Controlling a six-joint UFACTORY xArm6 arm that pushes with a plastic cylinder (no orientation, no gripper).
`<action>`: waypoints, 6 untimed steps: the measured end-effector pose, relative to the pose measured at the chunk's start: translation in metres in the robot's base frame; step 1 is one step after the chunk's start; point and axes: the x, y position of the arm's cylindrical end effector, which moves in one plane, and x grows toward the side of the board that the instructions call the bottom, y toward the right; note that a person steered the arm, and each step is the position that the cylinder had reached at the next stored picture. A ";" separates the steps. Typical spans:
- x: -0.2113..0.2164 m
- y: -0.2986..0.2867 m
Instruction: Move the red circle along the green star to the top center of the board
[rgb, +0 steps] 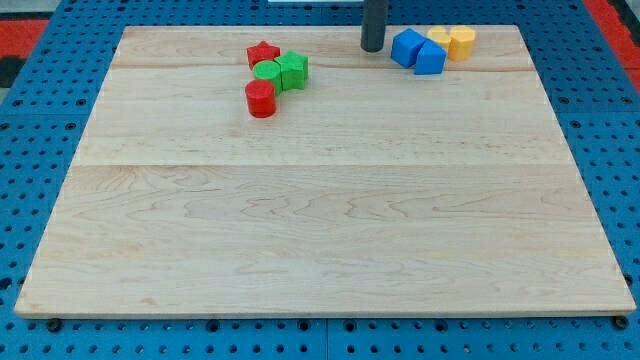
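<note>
Red circle (260, 98) sat in the board's upper left-centre area, upright, w/ the green circle (267, 71) touching it just above. Green star (293, 70) was pressed against that green circle's right side, near the red circle but up and right of it. Red star (263, 53) lay just above the green circle, touching it.

My tip (372, 46) was at the view's top centre, well right of that cluster and just left of the blue blocks; no claw on this rig, only the rod.

Two blue blocks (417, 51), shapes unclear, touched each other. Two yellow blocks (452, 41) sat right behind them.

Board (320, 240) was pale wood.
</note>
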 end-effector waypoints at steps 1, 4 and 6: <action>0.009 0.001; 0.009 0.016; 0.009 0.003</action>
